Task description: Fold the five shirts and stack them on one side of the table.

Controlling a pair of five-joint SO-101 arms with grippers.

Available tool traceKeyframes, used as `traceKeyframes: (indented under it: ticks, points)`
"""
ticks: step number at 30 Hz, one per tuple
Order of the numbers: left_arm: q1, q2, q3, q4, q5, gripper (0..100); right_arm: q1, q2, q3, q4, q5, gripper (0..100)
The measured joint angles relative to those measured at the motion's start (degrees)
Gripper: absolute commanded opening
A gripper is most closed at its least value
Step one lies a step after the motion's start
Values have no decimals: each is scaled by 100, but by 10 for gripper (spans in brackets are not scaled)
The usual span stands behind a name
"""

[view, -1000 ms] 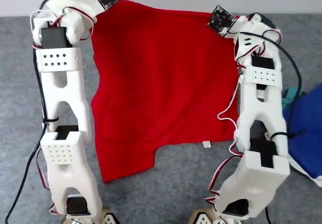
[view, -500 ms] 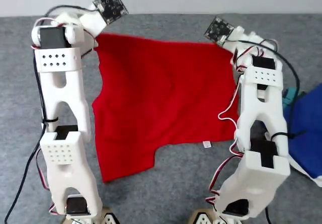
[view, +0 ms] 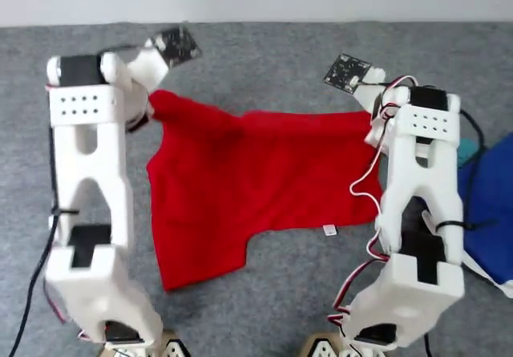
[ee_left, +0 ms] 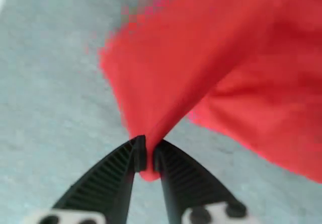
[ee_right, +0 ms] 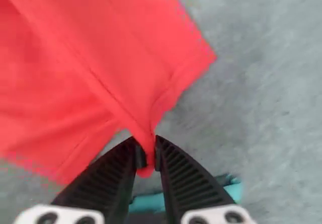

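Reads as mid-fold on red shirt [view: 256, 188], with near half flat on table [view: 280, 293] between the arms and blue shirt [view: 490, 204] heaped at the right edge. Farther out, got left gripper [ee_left: 147, 154] pinched tight on one far corner and right gripper [ee_right: 146, 156] pinched on the other, both corners lifted off the table. Next probably calls for drawing both corners nearer in step, laying far edge onto near hem, then letting go; expect skew from any lead on one side.

No words or numbers can be read. A white tag [view: 329, 229] sits at the hem of the red shirt [view: 264, 176], its print too small to tell.
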Motion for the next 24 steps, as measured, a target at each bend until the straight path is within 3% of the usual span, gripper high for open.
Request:
traceKeyframes:
  ticks: [12, 24]
  points:
    - [0, -2593, 4360, -35, 35, 15, 44, -105, 0, 1785, -9, 16]
    - [0, -3604, 6242, -44, -167, 18, 141, -105, 0, 2558, -9, 16]
